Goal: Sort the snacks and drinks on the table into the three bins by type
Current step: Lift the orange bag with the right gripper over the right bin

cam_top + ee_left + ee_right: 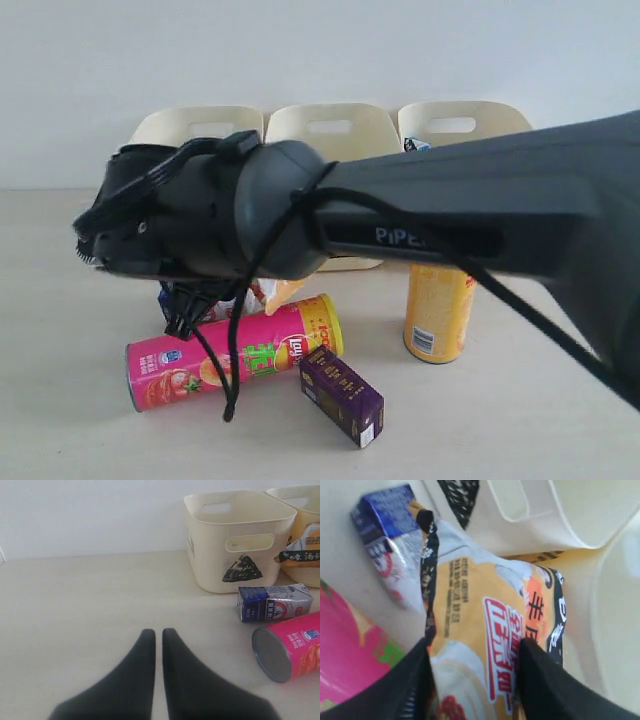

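- While pinched in right gripper (475, 650), reads as orange-white crinkly bag (495, 620): glossy film, puffed, black crimped seams, red-framed print, one dark matte finger pressed against each side.
- Bag position: just in front of cream tubs (545, 510), not touching blue-white milk carton (387, 535) (lifted off the table).
- Left gripper (158, 634): jaws closed tip to tip, nothing between; black tapered fingers over bare table (75, 605), well apart from all items.
- Tubs: three alike in a row at the back, smooth plastic, rounded corners, oval handle slots.
- Triangle tub (235, 530): leftmost, black scribbled triangle on its front, inside looks bare as far as visible.
- Milk carton: small brick, shiny foil-like skin, lying on its side just in front of triangle tub.
- Pink chip tube (235, 355): rigid cylinder, grey metal end, yellow band at the other end, lying on its side near the front, close to milk carton.
- Purple carton (342, 395): small box, lying flat, just beside pink tube's yellow end.
- Yellow chip tube (438, 312): upright, right of the others, in front of the right-hand tub (top hidden by arm).
- Right arm (450, 220): bulky dark housing, black cable (235, 340) hanging off it, blocking most of the middle in the exterior view.
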`<action>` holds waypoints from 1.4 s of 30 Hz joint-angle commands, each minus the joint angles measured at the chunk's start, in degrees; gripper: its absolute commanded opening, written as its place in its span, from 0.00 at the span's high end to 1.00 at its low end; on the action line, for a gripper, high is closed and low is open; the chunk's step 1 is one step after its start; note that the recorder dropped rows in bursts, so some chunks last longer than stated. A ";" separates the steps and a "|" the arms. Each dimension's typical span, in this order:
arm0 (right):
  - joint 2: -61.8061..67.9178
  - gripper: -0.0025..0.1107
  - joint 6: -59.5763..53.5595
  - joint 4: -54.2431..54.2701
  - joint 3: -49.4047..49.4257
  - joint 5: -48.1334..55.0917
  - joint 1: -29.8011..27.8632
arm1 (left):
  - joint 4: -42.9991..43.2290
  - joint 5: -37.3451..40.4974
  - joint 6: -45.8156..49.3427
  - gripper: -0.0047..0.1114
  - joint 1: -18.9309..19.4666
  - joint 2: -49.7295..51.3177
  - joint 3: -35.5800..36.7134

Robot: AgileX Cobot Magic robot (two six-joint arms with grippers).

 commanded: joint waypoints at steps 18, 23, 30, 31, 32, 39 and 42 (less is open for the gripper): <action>-16.61 0.98 5.04 -11.63 6.49 -0.09 0.72 | -0.02 -0.23 0.00 0.92 0.12 -0.23 -0.17; -25.33 0.98 9.21 -13.33 15.36 -8.50 -6.47 | -0.02 -0.23 0.00 0.92 0.12 -0.23 -0.17; -28.06 0.98 9.99 -13.33 17.49 -17.72 -14.73 | -0.02 -0.23 0.00 0.92 0.12 -0.23 -0.17; -28.06 0.98 9.85 -13.45 17.49 -19.04 -16.15 | -0.02 -0.23 0.00 0.92 0.12 -0.23 -0.17; -28.15 0.98 9.63 -13.46 17.49 -21.85 -18.37 | -0.02 -0.23 0.00 0.92 0.12 -0.23 -0.17; -28.30 0.98 13.81 -10.45 20.72 -39.52 -32.73 | -0.02 -0.23 0.00 0.92 0.12 -0.23 -0.17; -28.30 0.98 15.79 -10.09 21.42 -44.94 -37.05 | -0.02 -0.23 0.00 0.92 0.12 -0.23 -0.17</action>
